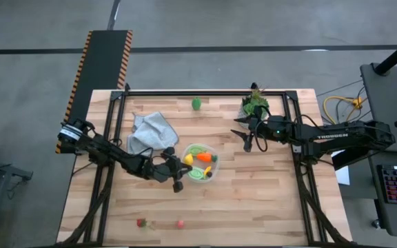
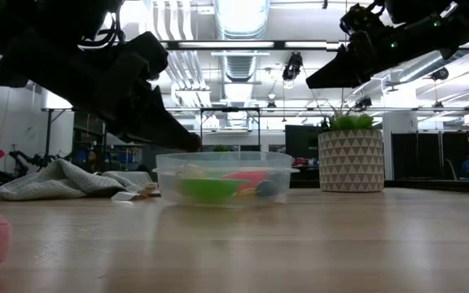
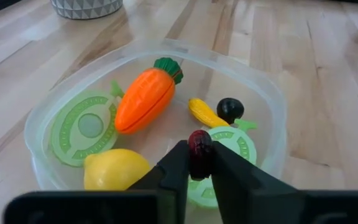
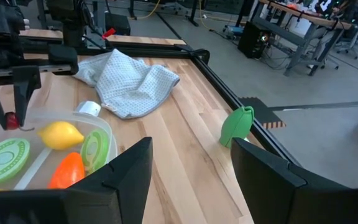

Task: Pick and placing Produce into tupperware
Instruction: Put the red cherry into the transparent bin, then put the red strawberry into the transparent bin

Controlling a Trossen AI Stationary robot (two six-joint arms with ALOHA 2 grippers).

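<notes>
Left pincer (image 3: 200, 163) sits over the near rim of the clear container (image 1: 214, 169), just left of centre in the high view. Its fingers are nearly closed on a small dark red piece (image 3: 199, 144), which sits pinched between the tips above the container's inside.

Already in the container: orange carrot (image 3: 144, 99) with green top, yellow lemon (image 3: 114, 170), two pale green round slices (image 3: 83, 126), a small yellow piece (image 3: 206, 113) and a small dark round piece (image 3: 230, 109).

Right pincer (image 1: 248, 141) hangs above the surface right of centre in the high view, well apart from the container, just below the potted plant (image 1: 255, 103). Fingers spread about halfway, nothing between them.

Loose produce on the surface: green piece (image 1: 196, 104) near the top edge in the high view, upright per the right wrist view; a red piece (image 1: 141, 222) and a pink piece (image 1: 180, 223) at the bottom of the frame, well apart from the container.

Grey cloth (image 1: 150, 132) lies crumpled to the upper left of the container, near it. Small white piece (image 4: 89, 108) sits between the cloth and the container rim; can't tell whether it touches either.

In the low view the container is mid-frame on the surface, plant pot to its right and farther back.
</notes>
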